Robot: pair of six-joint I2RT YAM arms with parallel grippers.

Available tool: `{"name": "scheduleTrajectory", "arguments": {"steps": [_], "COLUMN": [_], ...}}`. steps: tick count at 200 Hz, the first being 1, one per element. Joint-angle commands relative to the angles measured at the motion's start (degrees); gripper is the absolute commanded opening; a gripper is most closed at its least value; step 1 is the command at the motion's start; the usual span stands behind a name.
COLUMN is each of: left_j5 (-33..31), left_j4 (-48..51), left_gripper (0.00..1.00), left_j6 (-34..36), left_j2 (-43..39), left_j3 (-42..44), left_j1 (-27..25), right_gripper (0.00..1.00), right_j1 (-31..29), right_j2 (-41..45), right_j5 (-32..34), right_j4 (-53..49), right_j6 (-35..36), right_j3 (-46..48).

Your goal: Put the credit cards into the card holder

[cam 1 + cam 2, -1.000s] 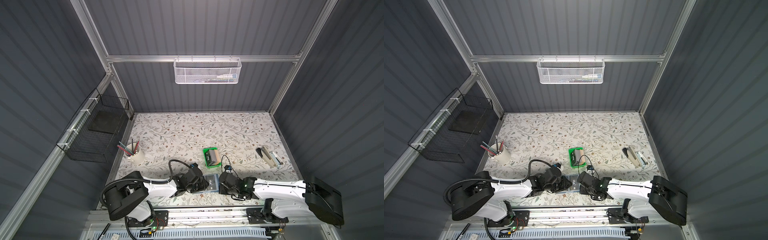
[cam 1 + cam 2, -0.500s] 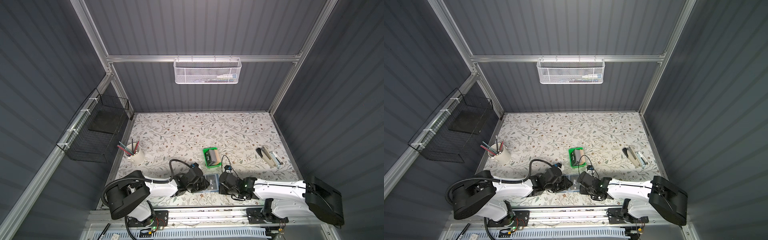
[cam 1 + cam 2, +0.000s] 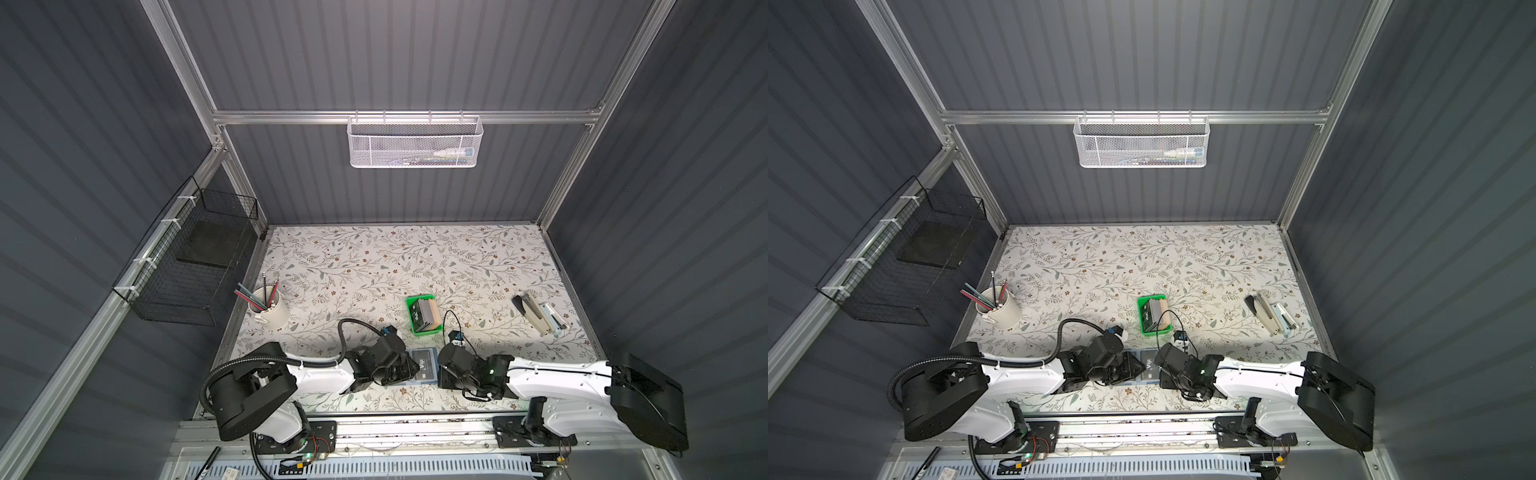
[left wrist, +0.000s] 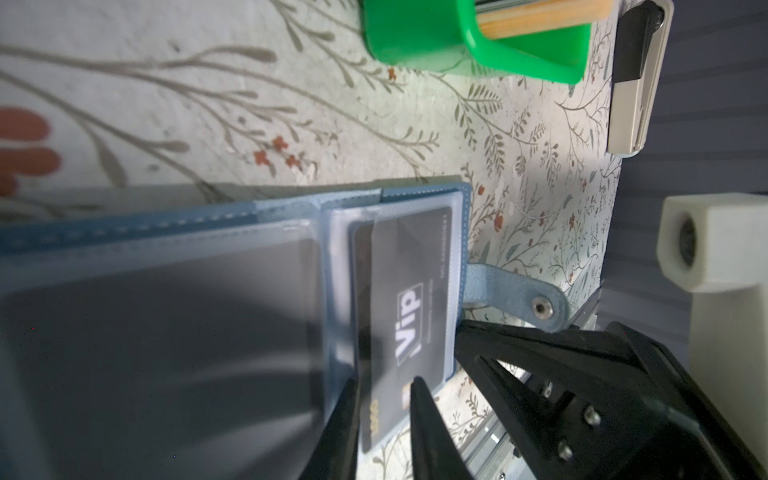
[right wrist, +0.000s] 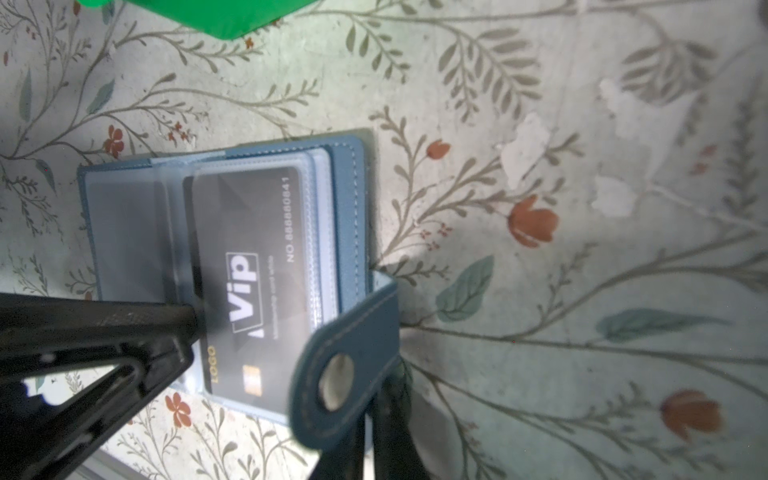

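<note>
Flat blue leather-like book-style card holder (image 5: 349, 216) lies open on the floral table (image 3: 374, 266), at the front edge between both arms. A thin dark credit card with a white VIP mark (image 5: 249, 249) sits partly in a clear sleeve.

Right gripper (image 5: 374, 424) is at the holder's right edge, by the loose blue snap tab (image 5: 340, 374), probably to anchor the holder. Left gripper (image 4: 385, 380) has its jaws narrowly parted astride the card's exposed end. Pinching or nudging, can't tell.

The other cards (image 3: 428, 313) stand on edge in a small green plastic tray (image 3: 412, 316) just behind.

Insertion depth is unreadable through the hazy plastic, and the right fingertips are hidden by the tab.
</note>
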State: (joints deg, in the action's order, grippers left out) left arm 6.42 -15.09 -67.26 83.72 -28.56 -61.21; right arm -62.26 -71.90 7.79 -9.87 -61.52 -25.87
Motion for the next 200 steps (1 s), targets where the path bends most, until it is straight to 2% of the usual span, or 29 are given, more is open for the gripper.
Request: {"name": "scheduleTrajectory", "arguments": {"steps": [1,66,124,200], "left_j5": [-0.91,-1.27,3.25,0.88], "left_j4": [3.66,8.35,10.71,13.48], "left_gripper": [0.24,0.25,0.26,0.30], "left_j6": [1.02,2.80,5.72,5.75], "left_j2": [-2.48,-8.20,-15.10,-23.46], "left_j3": [-0.69,1.09,4.29,9.18], "left_j1": [-0.49,0.68,7.96,8.51], "right_gripper": [0.10,0.12,0.13,0.15], "right_j1": [-0.17,-0.30,-0.26,-0.31], "right_j2": [0.28,2.12,1.70,2.92], "right_j5": [0.28,1.25,0.51,0.98], "right_j4": [-2.34,-4.26,-4.36,-3.55], "right_j6": [0.07,0.69,2.42,1.32], "right_j3": [0.25,-0.72,-2.17,-0.87]}}
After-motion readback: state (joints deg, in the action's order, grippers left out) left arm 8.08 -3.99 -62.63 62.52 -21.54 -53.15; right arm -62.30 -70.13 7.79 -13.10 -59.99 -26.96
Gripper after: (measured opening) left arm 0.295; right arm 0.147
